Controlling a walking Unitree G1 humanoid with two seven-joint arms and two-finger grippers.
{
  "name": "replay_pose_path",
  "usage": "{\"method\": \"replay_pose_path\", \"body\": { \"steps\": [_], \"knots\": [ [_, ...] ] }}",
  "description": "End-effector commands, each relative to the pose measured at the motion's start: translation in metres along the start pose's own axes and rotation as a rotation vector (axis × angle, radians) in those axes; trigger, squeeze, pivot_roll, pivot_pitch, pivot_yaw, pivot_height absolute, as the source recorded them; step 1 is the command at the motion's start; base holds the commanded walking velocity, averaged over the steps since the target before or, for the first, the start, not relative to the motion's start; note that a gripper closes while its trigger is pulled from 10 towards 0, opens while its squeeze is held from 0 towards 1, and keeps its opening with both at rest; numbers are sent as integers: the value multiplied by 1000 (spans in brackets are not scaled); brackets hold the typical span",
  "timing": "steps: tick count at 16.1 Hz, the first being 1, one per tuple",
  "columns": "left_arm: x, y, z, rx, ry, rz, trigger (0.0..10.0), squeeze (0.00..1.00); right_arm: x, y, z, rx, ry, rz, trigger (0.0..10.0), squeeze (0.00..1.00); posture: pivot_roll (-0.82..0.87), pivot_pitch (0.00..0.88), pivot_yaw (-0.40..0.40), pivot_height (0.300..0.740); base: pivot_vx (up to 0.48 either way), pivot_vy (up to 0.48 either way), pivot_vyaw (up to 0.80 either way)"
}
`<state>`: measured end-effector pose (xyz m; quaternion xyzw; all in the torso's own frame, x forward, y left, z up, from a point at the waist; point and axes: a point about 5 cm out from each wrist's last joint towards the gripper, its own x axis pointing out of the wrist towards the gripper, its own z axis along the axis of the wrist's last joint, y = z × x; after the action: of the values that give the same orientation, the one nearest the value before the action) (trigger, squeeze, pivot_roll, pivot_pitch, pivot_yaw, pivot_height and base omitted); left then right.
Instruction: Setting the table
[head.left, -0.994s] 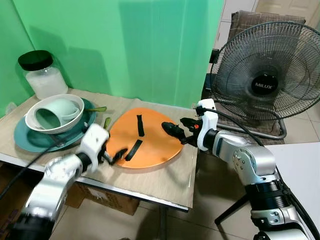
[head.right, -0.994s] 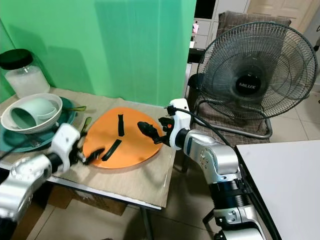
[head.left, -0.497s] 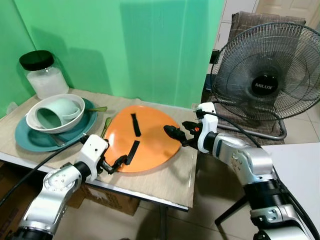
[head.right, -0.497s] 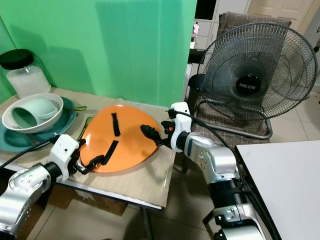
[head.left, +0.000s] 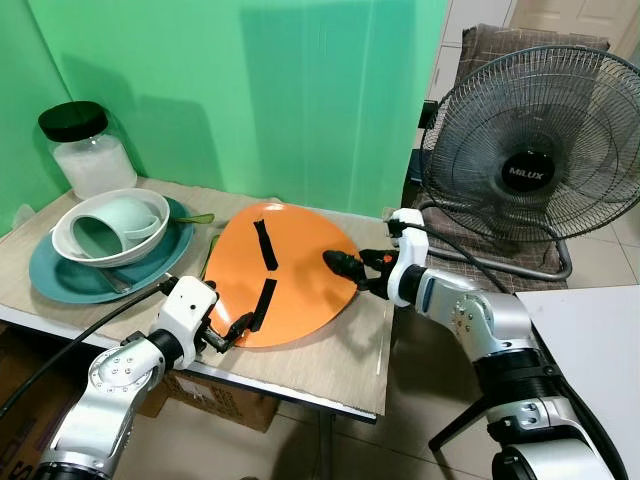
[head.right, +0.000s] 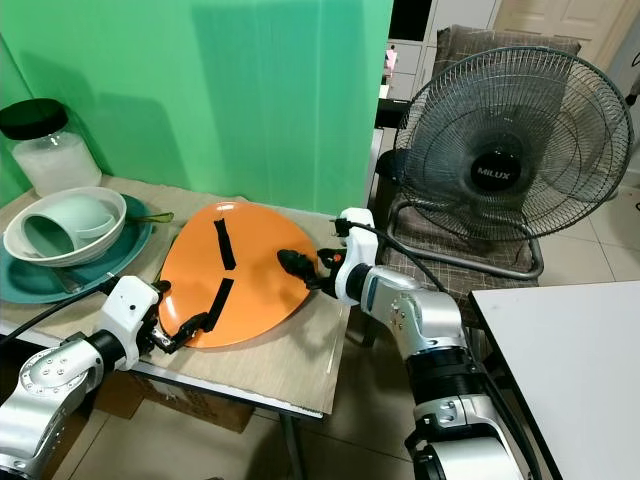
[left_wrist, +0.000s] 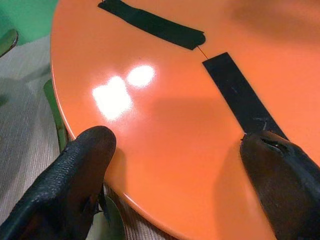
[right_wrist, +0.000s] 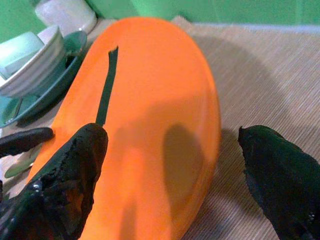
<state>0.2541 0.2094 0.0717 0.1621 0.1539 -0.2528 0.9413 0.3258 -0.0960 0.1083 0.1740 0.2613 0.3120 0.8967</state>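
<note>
Bright even indoor light, sharp head views; white glare spots on orange plate (left_wrist: 150, 115), soft shadows on green backdrop (head.left: 240, 90)

Both arms are silver-grey metal in rounded jointed segments, each with a white wrist block. The left gripper (head.left: 228, 331) and right gripper (head.left: 342, 264) have long black fingers (left_wrist: 82, 175) with a coarse, rubbery surface. A black cable runs to each wrist (the right wrist also shows small orange-red marks).
</note>
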Motion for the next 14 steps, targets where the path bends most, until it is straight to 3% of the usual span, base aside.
{"method": "replay_pose_path", "body": {
  "steps": [1,3,4,5,7,14],
  "knots": [
    [-2,-8,-22,-16,104,-24,10000,0,2,2,6,7,-4,8,10000,0,-85,0,-2,740,0,0,0],
    [0,-8,-21,-17,99,-22,10000,0,5,3,-3,89,51,27,10000,0,-86,0,-5,740,0,0,0],
    [0,-8,-21,-17,98,-22,10000,0,6,5,-5,132,61,54,2745,0,-85,0,-5,740,0,0,0],
    [0,-8,-21,-17,97,-21,10000,0,6,6,-6,148,63,64,0,0,-85,0,-5,740,0,0,0],
    [2,-8,-19,-16,88,-20,10000,0,6,12,-8,224,69,133,0,0,-84,0,-7,740,0,0,0],
    [4,-6,-16,-11,76,-16,10000,0,6,14,-9,254,87,152,0,0,-82,0,-10,740,0,0,0]
  ]
}}
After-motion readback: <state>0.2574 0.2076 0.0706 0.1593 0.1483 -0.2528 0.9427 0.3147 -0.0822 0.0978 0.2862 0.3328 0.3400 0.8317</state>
